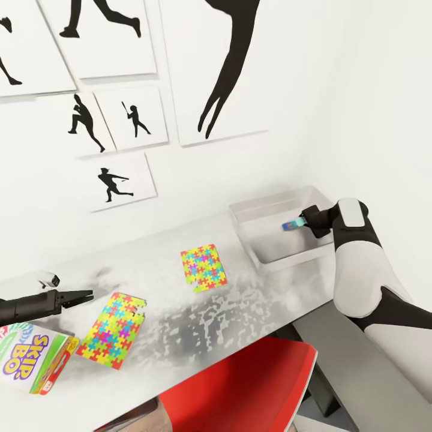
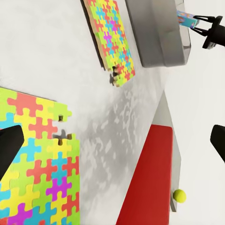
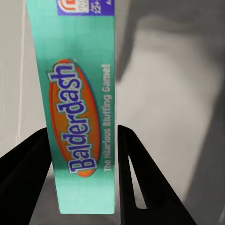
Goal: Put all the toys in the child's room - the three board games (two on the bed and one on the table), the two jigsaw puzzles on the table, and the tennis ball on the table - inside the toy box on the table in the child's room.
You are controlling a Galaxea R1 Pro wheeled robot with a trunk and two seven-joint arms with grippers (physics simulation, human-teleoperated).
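The Balderdash game box is being pinched by its teal edge between the two fingers of the right hand, and it is hanging over the open toy box at the far right end of the desk — held edge-on, probably so the flat box can slip down inside the sloping walls rather than catch on the rim. In the right wrist view the grey floor of the bin is showing behind the box, so the game is looking close to release; whether it is already touching the bottom I cannot tell.

Outward from there, the first jigsaw puzzle is lying flat on the desk just left of the bin, and the second jigsaw puzzle is lying nearer the front edge. The left hand is hovering just beside that second puzzle with its fingers spread and holding nothing — seemingly waiting its turn. The Skip-Bo game box is resting at the desk's left end, near the second puzzle. The tennis ball is sitting low beside the red chair, apparently off the desk, so it may need a reach downward.
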